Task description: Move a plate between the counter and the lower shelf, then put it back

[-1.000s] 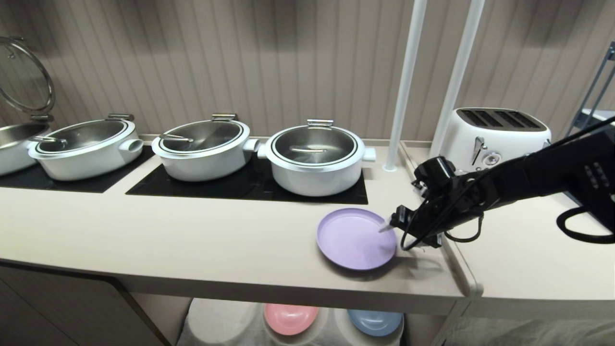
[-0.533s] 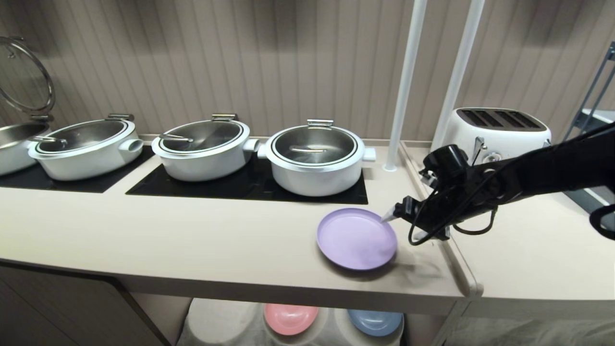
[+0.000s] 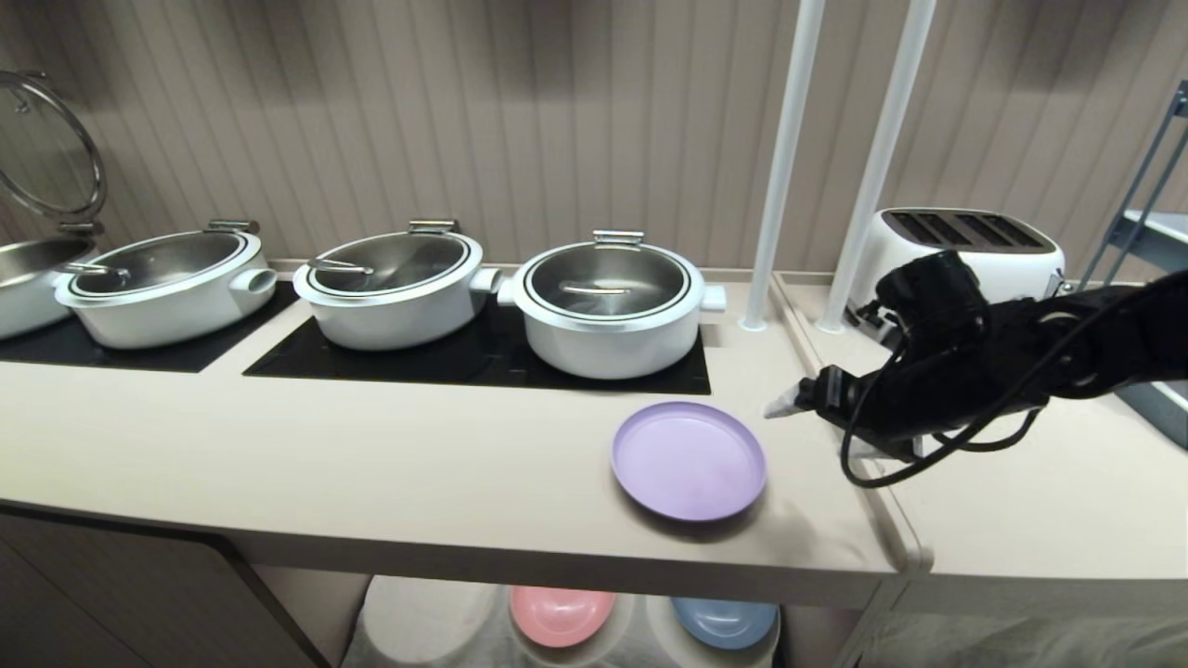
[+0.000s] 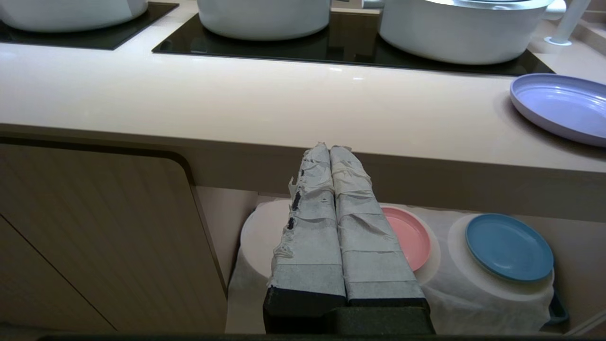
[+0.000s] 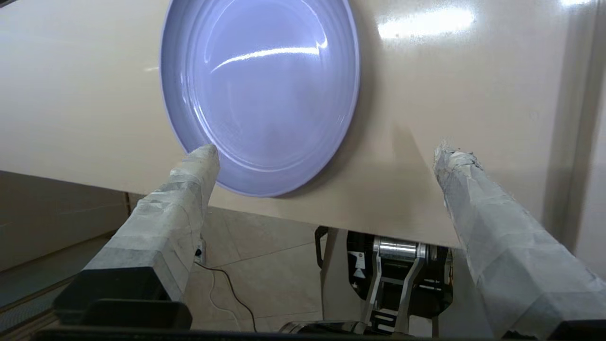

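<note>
Jaws, right: spread wide with nothing between them; in the right wrist view the two taped fingers [image 5: 189, 189] stand far apart and neither one touches anything.
Jaws, left: pressed flat together, holding nothing.
Right gripper: the right gripper [image 3: 789, 408] hovers above the counter [image 3: 371, 464], off to the right of the plate and clear of its rim.
Plate: the lilac plate [image 3: 689, 459] sits flat on the counter, in front of the rightmost pot [image 3: 608, 306] and close to the counter's front edge. Nothing on it or against it.
Which way from the jaws: plate lies to the left of the right gripper's tips and a bit lower. It's round, so no long axis to line up on, any bit of rim works.
Nearer arm: the right one, easily. The left gripper [image 4: 331, 227] is parked below the counter's front edge, well left of the plate, pointing level.
Lower shelf: directly under the plate, the pink plate [image 3: 561, 614] and the blue plate [image 3: 724, 620] each sit on a cloth hump.
My guess: plate looks freshly set down on the counter, and the next grab would need the jaws down at its right rim.
</note>
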You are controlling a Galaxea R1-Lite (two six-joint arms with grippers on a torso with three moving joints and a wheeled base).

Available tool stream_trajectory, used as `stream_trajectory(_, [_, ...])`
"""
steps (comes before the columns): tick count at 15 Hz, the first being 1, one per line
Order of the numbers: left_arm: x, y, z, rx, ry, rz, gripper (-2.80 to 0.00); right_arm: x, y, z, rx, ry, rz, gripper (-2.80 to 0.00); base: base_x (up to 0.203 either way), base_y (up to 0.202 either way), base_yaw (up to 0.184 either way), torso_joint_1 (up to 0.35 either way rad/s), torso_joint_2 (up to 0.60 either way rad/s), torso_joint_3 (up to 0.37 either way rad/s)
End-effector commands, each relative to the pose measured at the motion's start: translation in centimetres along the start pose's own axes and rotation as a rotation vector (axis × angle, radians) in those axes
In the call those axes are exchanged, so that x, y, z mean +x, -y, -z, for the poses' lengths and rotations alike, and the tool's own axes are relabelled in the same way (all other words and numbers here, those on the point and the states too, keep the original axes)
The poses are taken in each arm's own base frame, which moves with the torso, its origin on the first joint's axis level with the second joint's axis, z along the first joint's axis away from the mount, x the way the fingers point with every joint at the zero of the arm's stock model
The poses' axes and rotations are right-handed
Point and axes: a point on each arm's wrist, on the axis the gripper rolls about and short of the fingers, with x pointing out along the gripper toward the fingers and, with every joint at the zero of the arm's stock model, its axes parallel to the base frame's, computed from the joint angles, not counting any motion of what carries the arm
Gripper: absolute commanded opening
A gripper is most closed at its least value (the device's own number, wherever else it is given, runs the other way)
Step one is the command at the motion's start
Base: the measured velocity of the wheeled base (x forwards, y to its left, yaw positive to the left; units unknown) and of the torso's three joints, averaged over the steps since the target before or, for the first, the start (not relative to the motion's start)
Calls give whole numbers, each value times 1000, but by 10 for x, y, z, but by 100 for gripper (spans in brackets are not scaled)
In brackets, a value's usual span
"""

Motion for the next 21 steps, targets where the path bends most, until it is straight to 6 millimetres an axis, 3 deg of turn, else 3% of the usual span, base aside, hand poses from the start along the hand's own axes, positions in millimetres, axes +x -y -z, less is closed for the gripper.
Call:
stream_trajectory(1, [0,0,0,-1,0,-2,-280,-33,-2,10,-29,41,-26,0,0,0,0,0,0,0])
stream_trajectory(7, [0,0,0,-1,-1,0,-280,-77,10,30,-88,137,13,0,0,0,0,0,0,0])
stream_trajectory(8, [0,0,0,-1,0,-1,-280,-80,14,35,-86,142,14,-280,0,0,0,0,0,0])
stream_trajectory(11, [0,0,0,-1,0,-2,-280,-77,26,47,-132,165,10,-280,0,0,0,0,0,0])
stream_trajectory(14, [0,0,0,-1,-1,0,-280,-82,27,41,-137,211,7,-280,0,0,0,0,0,0])
stream_trajectory(18, [0,0,0,-1,0,-2,-280,-111,43,22,-145,494,-24,-280,0,0,0,0,0,0])
stream_trajectory(21, [0,0,0,-1,0,-2,-280,-137,77,38,-213,621,84,-280,0,0,0,0,0,0])
